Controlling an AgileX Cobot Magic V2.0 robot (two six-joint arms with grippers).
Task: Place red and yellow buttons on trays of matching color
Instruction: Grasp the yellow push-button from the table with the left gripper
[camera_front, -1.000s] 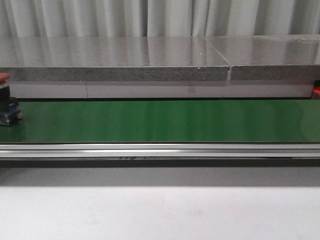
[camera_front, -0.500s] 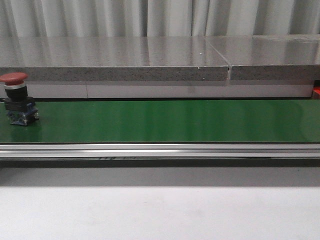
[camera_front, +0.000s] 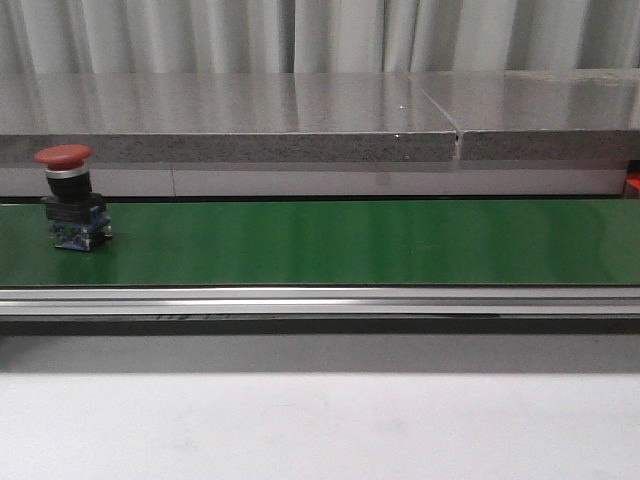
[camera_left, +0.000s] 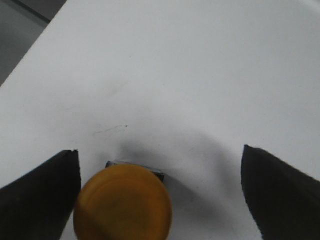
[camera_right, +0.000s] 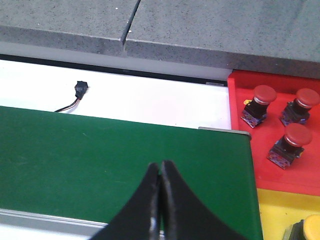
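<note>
A red button (camera_front: 68, 198) with a black and blue base stands upright on the green belt (camera_front: 350, 242) at the far left of the front view. In the left wrist view a yellow button (camera_left: 123, 204) stands on a white surface between the wide-apart fingers of my left gripper (camera_left: 160, 200), close to one finger; that gripper is open. My right gripper (camera_right: 160, 167) is shut and empty over the belt (camera_right: 100, 160). Beside the belt's end lie the red tray (camera_right: 240, 100) with three red buttons (camera_right: 260, 102) and a yellow tray (camera_right: 280, 210).
A grey stone ledge (camera_front: 230, 120) runs behind the belt, and a metal rail (camera_front: 320, 300) along its front. A small black plug with wires (camera_right: 79, 92) lies on the white strip behind the belt. Another yellow button (camera_right: 311, 229) shows at the yellow tray's corner.
The red button has travelled to the right along the belt, from the frame's left edge to fully in view.
</note>
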